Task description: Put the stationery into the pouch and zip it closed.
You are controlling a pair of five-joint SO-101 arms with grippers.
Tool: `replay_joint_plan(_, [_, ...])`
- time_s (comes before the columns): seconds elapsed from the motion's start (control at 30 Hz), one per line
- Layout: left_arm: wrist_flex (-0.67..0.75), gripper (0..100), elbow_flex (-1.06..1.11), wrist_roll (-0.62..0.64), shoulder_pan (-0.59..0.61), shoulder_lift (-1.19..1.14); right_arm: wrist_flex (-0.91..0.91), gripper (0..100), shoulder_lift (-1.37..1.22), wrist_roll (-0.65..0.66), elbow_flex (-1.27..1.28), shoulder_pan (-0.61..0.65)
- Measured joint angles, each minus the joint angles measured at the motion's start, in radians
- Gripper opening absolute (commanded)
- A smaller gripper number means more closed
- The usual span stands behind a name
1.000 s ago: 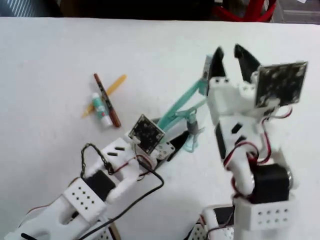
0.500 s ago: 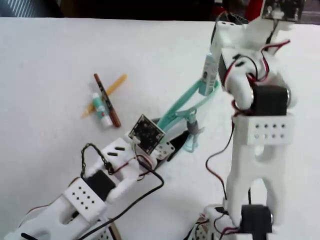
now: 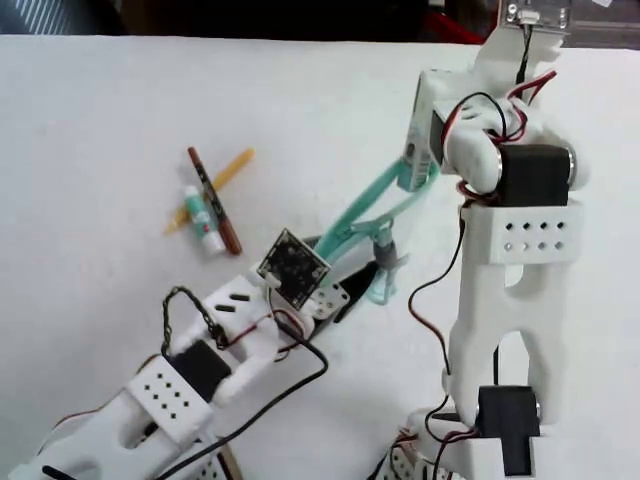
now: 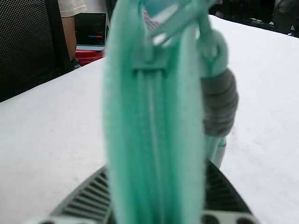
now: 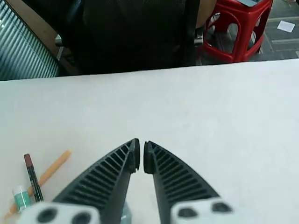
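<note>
Overhead, the white table carries the tall right arm and the low left arm. The left gripper pinches one end of the teal pouch, which lies well apart from the brown pen, yellow pencil and green-white tube. The left wrist view adds the zip and grey pull. The right wrist view shows the right gripper nearly pressed together, holding nothing.

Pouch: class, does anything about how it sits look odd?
Yes. The pouch stands on its edge rather than lying flat, one end clamped in the left gripper. The stationery lies in a crossed heap apart from it.
</note>
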State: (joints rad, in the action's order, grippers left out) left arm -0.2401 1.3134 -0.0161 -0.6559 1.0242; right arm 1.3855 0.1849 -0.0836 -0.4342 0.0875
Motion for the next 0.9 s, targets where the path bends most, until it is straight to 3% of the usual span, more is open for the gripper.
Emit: replay_joint_plan(0.9, [0.0, 18, 0.0, 0.0, -0.005, 0.0, 0.324, 1.8, 0.216, 0.054, -0.06, 0.032])
